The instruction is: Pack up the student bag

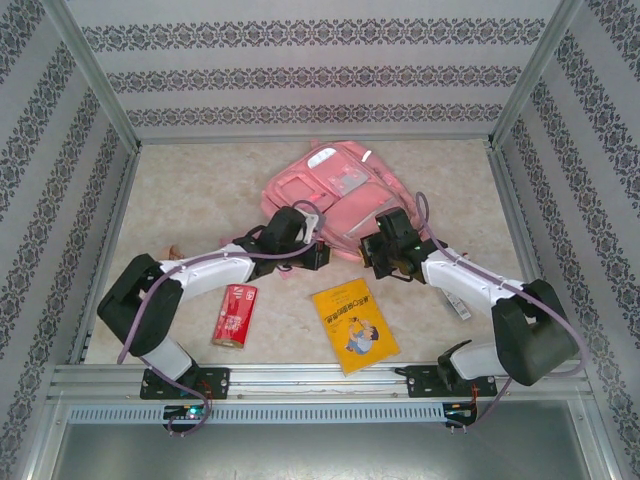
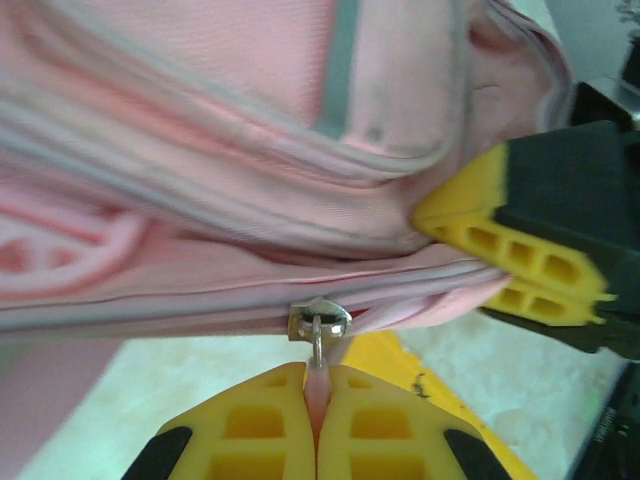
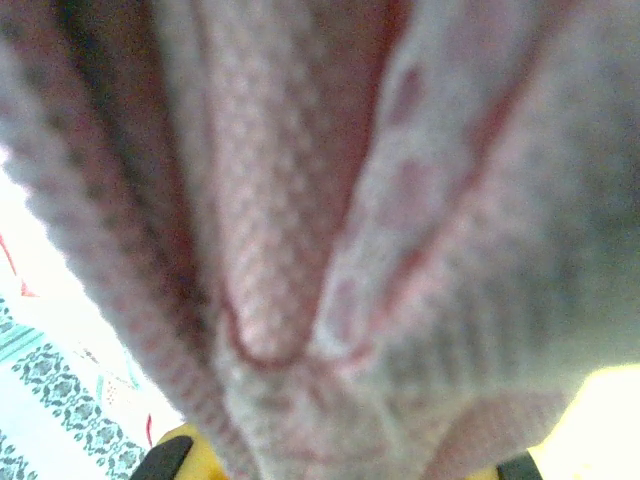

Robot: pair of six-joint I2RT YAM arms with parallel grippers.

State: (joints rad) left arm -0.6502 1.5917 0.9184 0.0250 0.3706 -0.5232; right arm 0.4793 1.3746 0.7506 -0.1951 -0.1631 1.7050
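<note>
Right wrist close-up blurred, right hand (image 2: 495,272) clamped on student bag (image 2: 250,150), left hand (image 2: 318,420) pinching its zipper pull (image 2: 318,345)

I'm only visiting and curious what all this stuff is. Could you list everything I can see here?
student bag: one, pink, far middle of the table
zip pull: one, silver with a pink tab, on the bag's near edge
red packet: one, red, near left of the table
yellow book: one, yellow, near middle, right of the packet
table: one, beige, under everything
left claw: one, yellow and black, shut on the zip pull's tab
right claw: one, yellow and black, pinching the bag's fabric
</note>
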